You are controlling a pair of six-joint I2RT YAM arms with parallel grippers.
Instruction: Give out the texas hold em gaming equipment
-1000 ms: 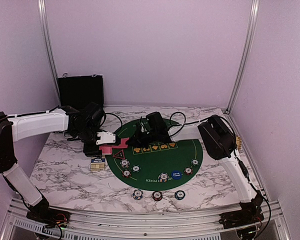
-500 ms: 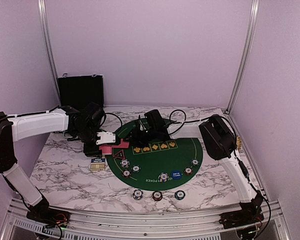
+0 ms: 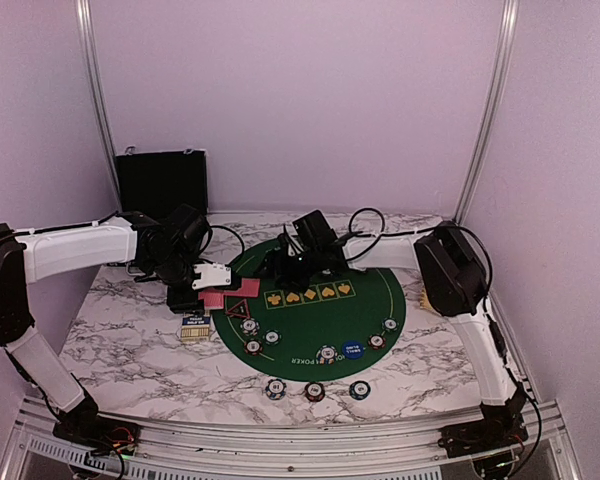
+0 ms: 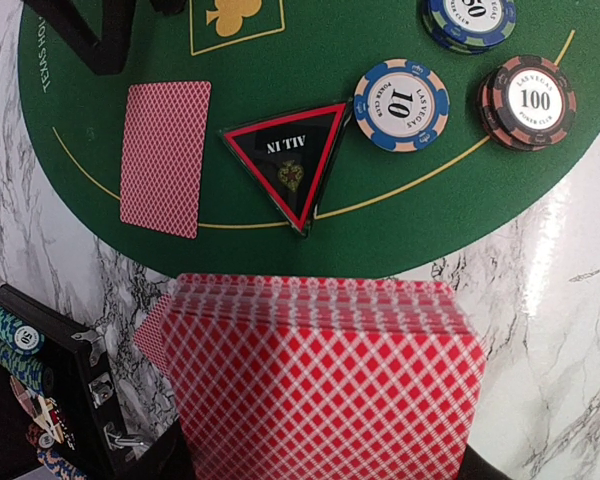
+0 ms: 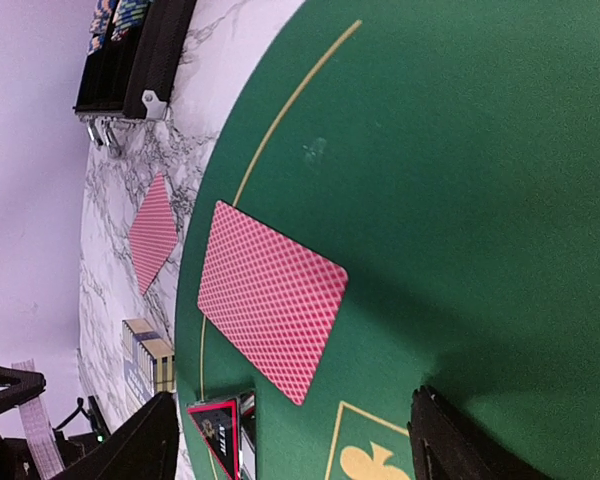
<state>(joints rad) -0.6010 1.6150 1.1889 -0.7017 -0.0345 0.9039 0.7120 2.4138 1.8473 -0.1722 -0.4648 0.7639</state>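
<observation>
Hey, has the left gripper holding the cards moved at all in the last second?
No. In the top view the left gripper stays where it was, holding the red card stack just left of the black triangle on the mat.

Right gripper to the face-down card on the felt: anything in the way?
Nothing visible. The right gripper is open, facing the card; the triangle sits off to one side, near one finger.

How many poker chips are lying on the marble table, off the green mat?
3, in a row along the table's near edge: left chip, middle chip, right chip. Others may be hidden.
</observation>
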